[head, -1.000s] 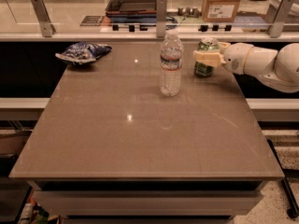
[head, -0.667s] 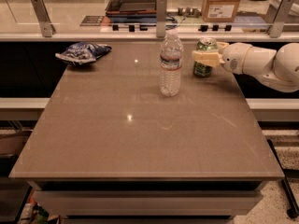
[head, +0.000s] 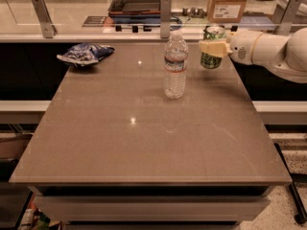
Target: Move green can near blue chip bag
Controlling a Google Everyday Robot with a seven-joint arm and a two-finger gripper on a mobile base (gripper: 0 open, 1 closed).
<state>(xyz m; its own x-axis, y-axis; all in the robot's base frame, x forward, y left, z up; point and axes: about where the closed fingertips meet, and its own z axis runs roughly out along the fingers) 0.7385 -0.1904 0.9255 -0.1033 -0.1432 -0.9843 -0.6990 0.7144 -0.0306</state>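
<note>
The green can (head: 211,61), light green with a silver top, is at the table's far right. My gripper (head: 211,48) comes in from the right on a white arm (head: 268,49). Its pale fingers (head: 214,48) are shut around the can's middle and hold it a little above the table. The blue chip bag (head: 85,53) lies crumpled at the far left corner of the table, well apart from the can.
A clear water bottle (head: 175,66) stands upright just left of the can, between it and the bag. The brown table (head: 144,143) spreads toward me. Behind its far edge are metal posts (head: 165,16), a dark tray (head: 139,1) and a cardboard box (head: 229,4).
The gripper has lifted the green can up off the table surface; it sits higher in view than before. The bottle and bag have not moved.
</note>
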